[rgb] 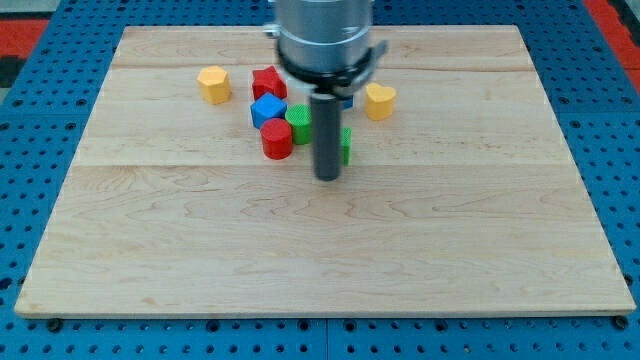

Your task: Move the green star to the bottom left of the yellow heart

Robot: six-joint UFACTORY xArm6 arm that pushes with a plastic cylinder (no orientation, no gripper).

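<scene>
Overhead, the camera view looks down on a pale wooden board (320, 250) lying on a blue pegboard surface (30, 120). The arm's grey cylinder comes down from the board's top edge at centre, ending in a dark rod; the rod's tip (327, 178) rests on the board a little below its middle. The arm has no jaws, only this rod. A cluster of blocks sits near the top edge. Toward the top left corner is a yellow hexagon-like block (213, 85). Right of it are a red star (268, 82), a blue cube (267, 108) and a red cylinder (277, 139), bunched together. A green block (298, 124) sits just left of the rod. Another green piece (345, 145), partly hidden, pokes out just right of the rod; which is the green star cannot be told. The yellow heart (379, 101) lies up and right of the tip, apart from it.
</scene>
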